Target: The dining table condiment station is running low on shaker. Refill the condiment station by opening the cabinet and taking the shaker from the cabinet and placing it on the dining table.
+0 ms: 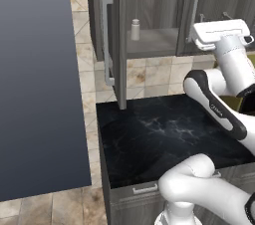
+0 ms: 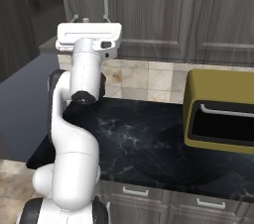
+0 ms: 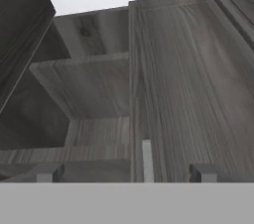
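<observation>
- We see the gripper (image 3: pixel 126 172) with its jaws spread fully apart and nothing gripped between them, raised in front of the cabinet (image 1: pixel 149 15).
- In the hand view, the two fingertips (image 3: pixel 48 172) flank the top of a silver bar handle (image 3: pixel 147 161) on the shut door.
- The cabinet's left door (image 1: pixel 118 40) stands swung out, to the gripper's left.
- The shaker (image 1: pixel 135 29) stands upright on the open shelf, left of the gripper and apart from it.
- Below the gripper lies a black marble counter (image 1: pixel 164 134); a yellow appliance (image 2: pixel 221 114) sits to its right.
</observation>
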